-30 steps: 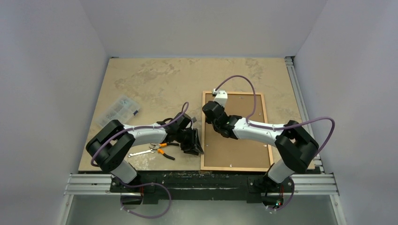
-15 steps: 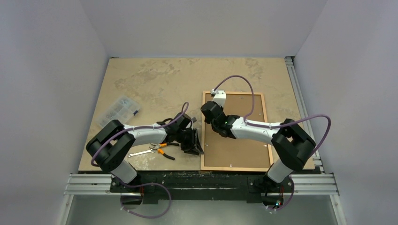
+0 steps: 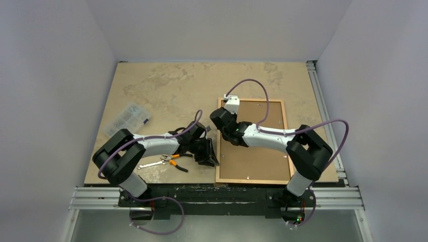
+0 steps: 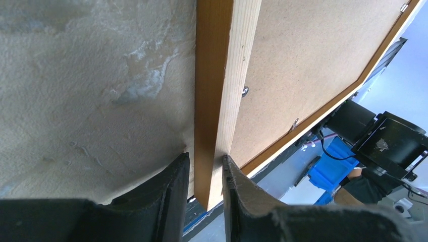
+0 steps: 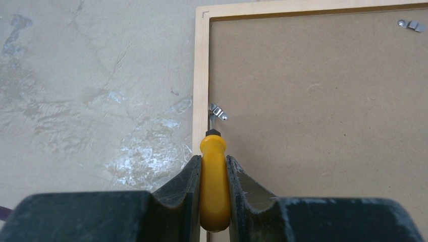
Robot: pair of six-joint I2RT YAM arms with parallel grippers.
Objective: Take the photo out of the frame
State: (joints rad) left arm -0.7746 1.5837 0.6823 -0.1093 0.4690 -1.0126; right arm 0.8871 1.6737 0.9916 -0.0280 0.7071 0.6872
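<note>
The frame [image 3: 252, 181] lies face down on the table, right of centre. The photo shows only its plain brown board back [image 3: 260, 161]; the printed side is hidden. My left gripper [image 3: 214, 160] straddles the frame's left rail [image 4: 217, 75] by the near corner, closed on it [image 4: 204, 157]. My right gripper [image 3: 222, 117] is over the left rail farther back, shut [image 5: 214, 157] on a yellow-handled screwdriver [image 5: 214, 174]. The screwdriver's tip rests at a small metal clip [image 5: 217, 112] where the rail [image 5: 201, 75] meets the board [image 5: 313, 101].
A clear plastic parts box [image 3: 127, 119] sits at the left of the table. Orange-handled pliers [image 3: 175, 163] and a silver tool [image 3: 150, 165] lie beside my left arm. Another metal clip [image 5: 410, 24] sits along the frame's far rail. The frame's near rail is close to the table's front edge.
My right arm has shifted slightly left, keeping the screwdriver near the frame's left rail. The left arm and the frame have stayed put.
</note>
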